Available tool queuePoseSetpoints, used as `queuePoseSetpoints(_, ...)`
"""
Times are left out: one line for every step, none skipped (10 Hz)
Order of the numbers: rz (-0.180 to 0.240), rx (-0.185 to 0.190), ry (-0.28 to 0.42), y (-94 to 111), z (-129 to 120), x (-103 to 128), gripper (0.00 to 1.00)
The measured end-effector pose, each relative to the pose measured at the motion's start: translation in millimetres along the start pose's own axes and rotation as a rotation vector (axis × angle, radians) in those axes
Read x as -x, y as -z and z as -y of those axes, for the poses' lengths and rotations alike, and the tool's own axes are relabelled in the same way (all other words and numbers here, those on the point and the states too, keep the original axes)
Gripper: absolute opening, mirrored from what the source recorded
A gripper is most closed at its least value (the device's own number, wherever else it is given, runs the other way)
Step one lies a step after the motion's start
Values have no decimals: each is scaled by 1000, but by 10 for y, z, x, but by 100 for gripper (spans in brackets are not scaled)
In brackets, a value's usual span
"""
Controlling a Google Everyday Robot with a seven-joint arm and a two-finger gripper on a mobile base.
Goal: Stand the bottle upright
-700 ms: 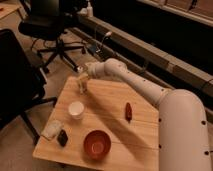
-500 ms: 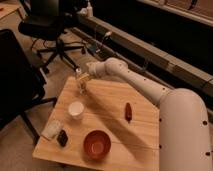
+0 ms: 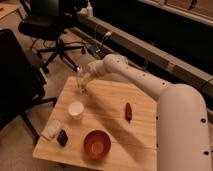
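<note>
Five smaller things share the bench [image 3: 112,97] with the bottle, and I read them from the left. Off the bench, at the far left, stands a black office chair [image 3: 15,75], well apart from my work. On the near left corner lies a pale packet [image 3: 51,130], with a small black block [image 3: 62,138] just beside it. Behind them a white cup [image 3: 75,109] stands mouth up.

Next comes the bottle [image 3: 80,76], clear and close to upright at the far left edge of the bench, its base down at the wood or just above it; I cannot tell which. My fingers [image 3: 85,80] pinch it at about mid-height from its right side. I judge that hold suits the job: gripped there, the bottle hangs straight and can be settled squarely on its base. The edge is close, so a tilt on letting go could send it over.

Further right sits a red bowl [image 3: 96,143] near the front, then a dark red oblong thing [image 3: 128,111] lying flat. My white arm [image 3: 150,85] spans the right side, clear of all these.
</note>
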Motion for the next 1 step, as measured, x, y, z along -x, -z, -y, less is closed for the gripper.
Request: queuePoseSetpoints(1, 2, 2, -16, -12, 18, 80)
